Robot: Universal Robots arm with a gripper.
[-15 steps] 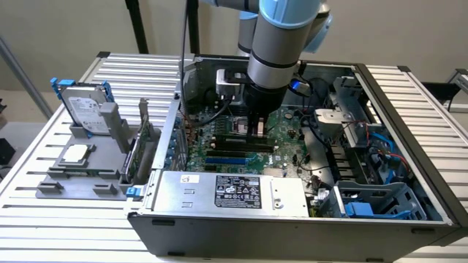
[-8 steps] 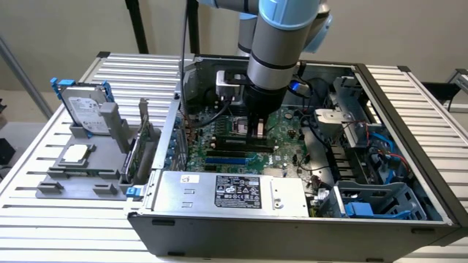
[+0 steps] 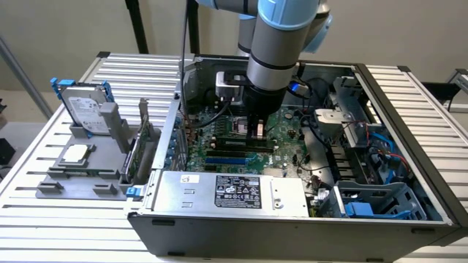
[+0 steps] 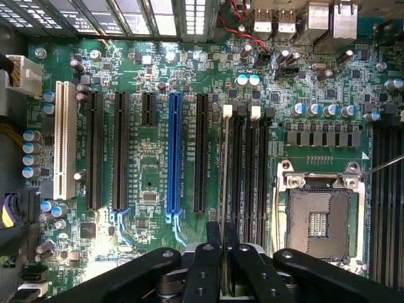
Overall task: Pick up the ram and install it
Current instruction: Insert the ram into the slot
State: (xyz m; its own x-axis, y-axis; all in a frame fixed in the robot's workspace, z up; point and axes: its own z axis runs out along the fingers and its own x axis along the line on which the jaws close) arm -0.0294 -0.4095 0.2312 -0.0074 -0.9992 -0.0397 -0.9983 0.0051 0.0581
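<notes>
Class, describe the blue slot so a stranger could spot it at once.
Look into the open computer case, at the green motherboard. In its row of long parallel slots, only the blue slot is bright blue; those either side are black, and the white slot lies further off.

Ram (image 4: 225, 177) edge-on, a thin line, chips unseen; its clamped end hidden inside the gripper (image 4: 222, 243), whose body runs off the picture's edge; seating in the memory slots (image 4: 252, 164) cannot be told. Exterior view: arm (image 3: 274, 49) cut off at the top; power supply label (image 3: 238, 192) print too small to read.
</notes>
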